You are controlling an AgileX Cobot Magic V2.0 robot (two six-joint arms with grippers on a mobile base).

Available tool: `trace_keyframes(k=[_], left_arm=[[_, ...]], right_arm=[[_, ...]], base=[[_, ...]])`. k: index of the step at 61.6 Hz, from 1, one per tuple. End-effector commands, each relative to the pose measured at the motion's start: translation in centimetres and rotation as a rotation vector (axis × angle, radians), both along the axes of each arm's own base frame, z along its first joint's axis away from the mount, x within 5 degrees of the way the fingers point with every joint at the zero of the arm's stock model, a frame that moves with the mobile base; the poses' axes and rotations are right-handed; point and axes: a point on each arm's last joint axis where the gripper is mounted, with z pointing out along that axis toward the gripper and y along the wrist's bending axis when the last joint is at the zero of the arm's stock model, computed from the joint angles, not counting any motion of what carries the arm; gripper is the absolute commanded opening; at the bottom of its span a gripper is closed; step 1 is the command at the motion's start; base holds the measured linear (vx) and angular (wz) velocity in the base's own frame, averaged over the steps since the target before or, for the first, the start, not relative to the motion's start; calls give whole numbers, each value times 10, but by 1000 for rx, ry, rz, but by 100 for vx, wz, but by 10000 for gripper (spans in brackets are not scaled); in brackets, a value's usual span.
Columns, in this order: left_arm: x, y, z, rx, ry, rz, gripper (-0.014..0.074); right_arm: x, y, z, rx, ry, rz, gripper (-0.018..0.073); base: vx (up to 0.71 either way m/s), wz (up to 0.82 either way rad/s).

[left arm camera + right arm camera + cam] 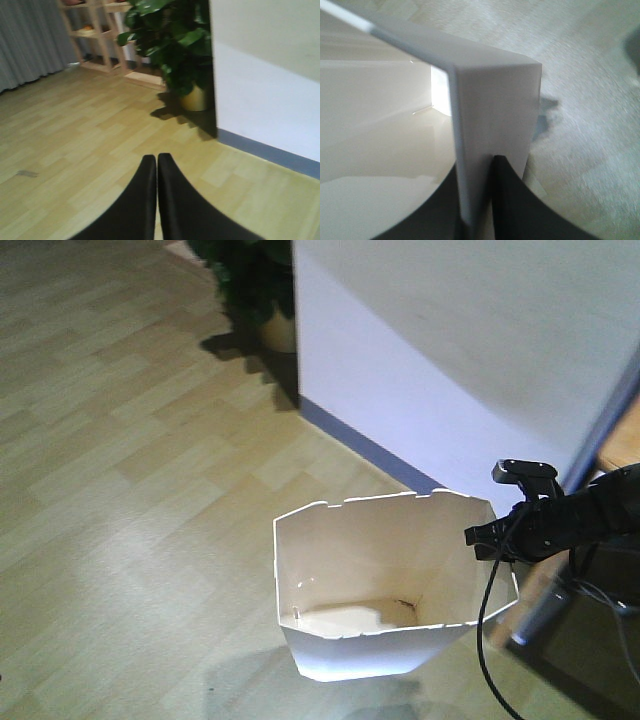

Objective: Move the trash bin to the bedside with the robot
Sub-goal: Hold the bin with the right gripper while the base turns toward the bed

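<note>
One bin [372, 545] is pinched at its rim by the right claw [480, 169], just beside a white wall [450, 370]; the left claw [157, 161] is held pressed together, empty, over wood floor [75, 150]; one potted plant [175, 45] is seen beyond, at the wall's corner

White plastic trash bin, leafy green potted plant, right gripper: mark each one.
White plastic trash bin [350, 655]: front-facing view, outer front wall.
Leafy green potted plant [172, 45]: left wrist view, its leaves.
Right gripper [479, 165]: right wrist view, midway between fingertips clamping the bin's wall.

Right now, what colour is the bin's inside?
Cream-white bin interior, clearest in the front view.
</note>
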Motion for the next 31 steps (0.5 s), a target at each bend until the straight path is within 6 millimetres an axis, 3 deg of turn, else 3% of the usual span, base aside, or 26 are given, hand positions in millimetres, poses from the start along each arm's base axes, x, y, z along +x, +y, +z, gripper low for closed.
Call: trace_keyframes(k=[1, 31], left_arm=[[1, -1, -3, -8, -54, -16, -6], [1, -1, -3, -8, -54, -16, -6]], right_arm=[[7, 11, 31, 167, -48, -15, -4], [7, 11, 31, 167, -48, -15, -4]], base=[[15, 65], [17, 68]])
